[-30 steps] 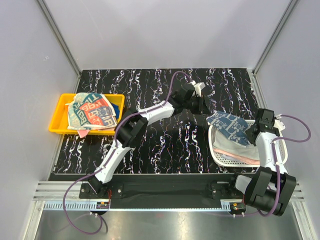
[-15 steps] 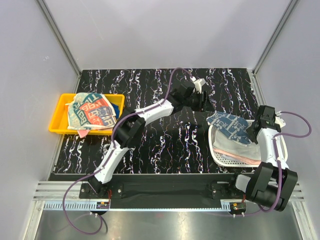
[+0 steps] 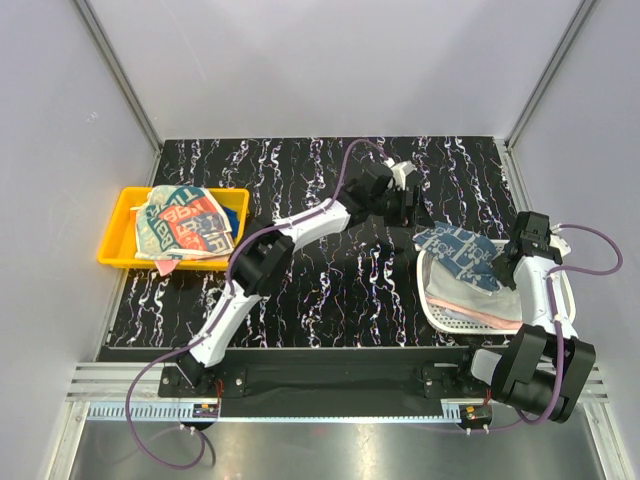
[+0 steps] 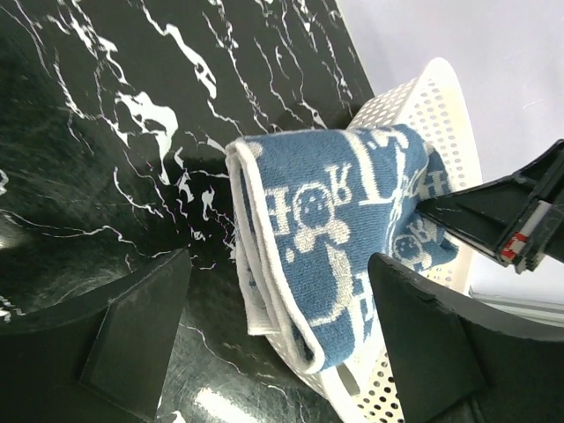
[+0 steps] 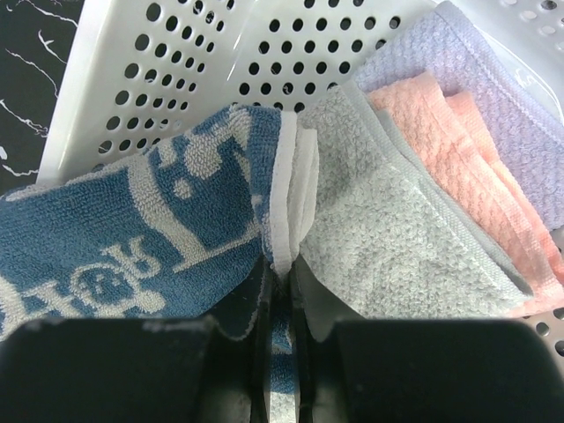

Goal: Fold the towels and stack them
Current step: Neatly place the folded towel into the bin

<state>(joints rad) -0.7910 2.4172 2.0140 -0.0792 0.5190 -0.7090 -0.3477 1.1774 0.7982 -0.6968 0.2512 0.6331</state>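
A blue-and-white patterned towel point(image 3: 462, 255) hangs folded over the left rim of the white mesh basket point(image 3: 438, 312). My right gripper point(image 3: 503, 262) is shut on its white hem point(image 5: 284, 238) over the basket. In the left wrist view the same towel point(image 4: 335, 229) droops between and beyond the wide-open fingers of my left gripper point(image 4: 282, 344), which touches nothing. From above, the left gripper point(image 3: 408, 208) hovers over the table just left of the basket. Whitish point(image 5: 397, 238), pink point(image 5: 458, 167) and pale blue point(image 5: 493, 97) towels lie in the basket. Folded printed towels point(image 3: 185, 220) sit in the yellow tray point(image 3: 112, 245).
The basket wall point(image 5: 220, 62) rises just behind the held hem. The right gripper's black body point(image 4: 520, 211) shows close to the towel's far end. The black marbled table point(image 3: 330, 290) runs between tray and basket, with grey walls on three sides.
My left gripper has opened wide and pulled back a little from the blue towel. The right gripper keeps its hold on the hem and has stayed in place.
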